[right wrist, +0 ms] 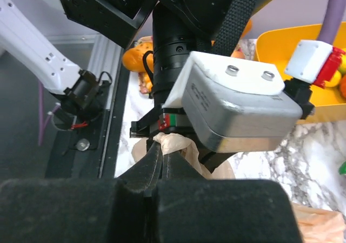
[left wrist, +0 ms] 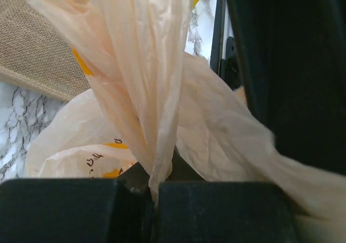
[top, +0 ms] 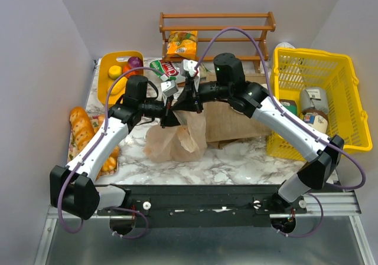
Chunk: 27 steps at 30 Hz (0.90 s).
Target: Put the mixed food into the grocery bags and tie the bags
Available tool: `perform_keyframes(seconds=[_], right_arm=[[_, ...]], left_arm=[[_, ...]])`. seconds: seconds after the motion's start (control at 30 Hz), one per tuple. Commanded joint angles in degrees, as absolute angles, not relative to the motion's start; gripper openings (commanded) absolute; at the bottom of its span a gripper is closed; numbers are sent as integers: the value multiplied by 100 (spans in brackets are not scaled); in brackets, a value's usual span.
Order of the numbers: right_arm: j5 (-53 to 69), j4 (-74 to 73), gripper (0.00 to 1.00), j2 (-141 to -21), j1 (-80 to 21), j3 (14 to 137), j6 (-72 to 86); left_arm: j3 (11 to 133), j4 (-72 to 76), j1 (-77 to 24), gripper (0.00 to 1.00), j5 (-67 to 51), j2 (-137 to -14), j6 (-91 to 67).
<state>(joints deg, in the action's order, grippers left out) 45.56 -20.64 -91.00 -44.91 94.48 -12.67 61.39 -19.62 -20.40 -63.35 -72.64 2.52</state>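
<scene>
tying underway: left end effector (left wrist: 153, 194) & right end effector (right wrist: 159, 167) both clamped on handles of plastic bag (left wrist: 162, 91), looks loaded. jute tote (top: 236, 123) not done; food (top: 313, 108) left in basket (top: 345, 94).

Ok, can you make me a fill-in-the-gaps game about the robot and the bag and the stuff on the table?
1. The jaws of both arms are ____ on the peach plastic bag.
2. The mesh basket at the right is coloured ____.
3. On the table, the bread lies at the ____ side.
4. The rack at the back is made of ____.
Missing words: shut, yellow, left, wood.
</scene>
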Motion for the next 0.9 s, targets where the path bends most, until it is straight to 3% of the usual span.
perform_keyframes(seconds=[0.0, 0.07, 0.2, 0.3, 0.5, 0.87], right_arm=[[4755, -1600, 1, -9202, -4210, 9536, -783], [4702, -1573, 1, -9150, -4175, 9422, -765], [4685, -1494, 1, -9088, -4140, 9316, -721], [4650, -1468, 1, -9088, -4087, 9308, -703], [4614, -1424, 1, -9009, -3999, 9255, -668], [4991, -1389, 1, -9105, -3981, 9404, -528]], left_arm=[[6126, -2364, -2083, 13, -6162, -6979, 615], [6117, -2548, -2074, 19, -5951, -6882, 712], [6100, -2593, -2065, 43, -5836, -6803, 668], [6152, -2821, -2065, 53, -5548, -6715, 764], [5995, -2848, -1881, 67, -5309, -6355, 800], [5827, -2137, -1714, 76, -5704, -6442, 203]])
